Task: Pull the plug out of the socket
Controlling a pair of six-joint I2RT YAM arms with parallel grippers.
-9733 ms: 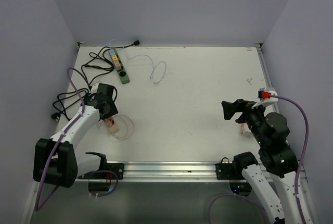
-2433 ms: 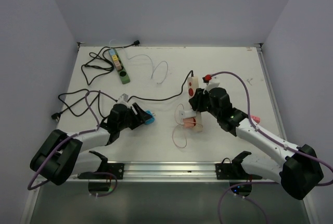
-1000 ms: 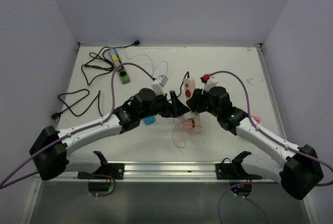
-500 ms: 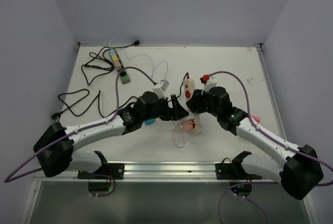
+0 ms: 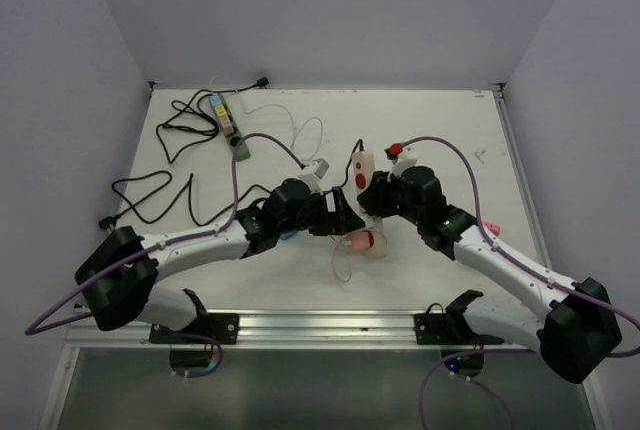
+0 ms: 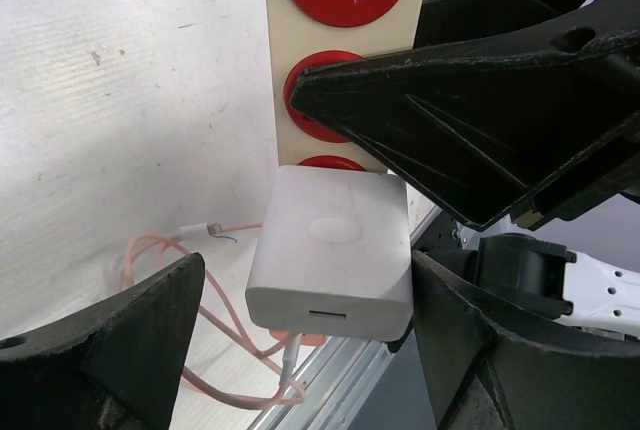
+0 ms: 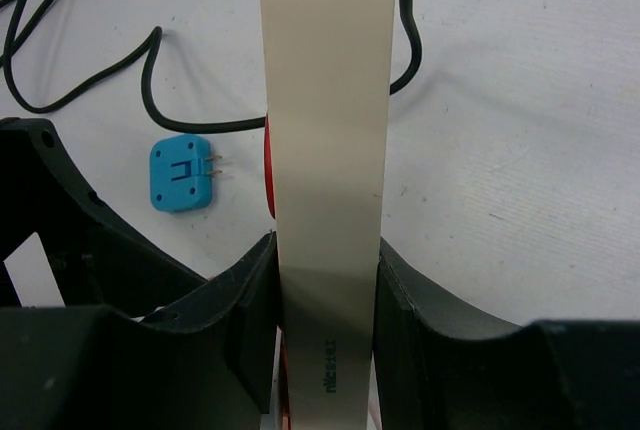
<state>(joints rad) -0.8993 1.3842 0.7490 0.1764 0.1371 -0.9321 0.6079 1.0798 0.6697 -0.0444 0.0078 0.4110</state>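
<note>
Crowding plug point(image 6: 335, 250): right end effector point(image 7: 325, 290) on socket strip point(image 7: 325, 100) | blue adapter point(image 7: 182, 173) near

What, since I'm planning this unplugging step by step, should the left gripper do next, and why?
Probably close the left gripper on the white charger. Its open fingers stand on either side of the charger, which sits plugged into the cream power strip. The right gripper clamps that strip, so a pull could follow.
</note>
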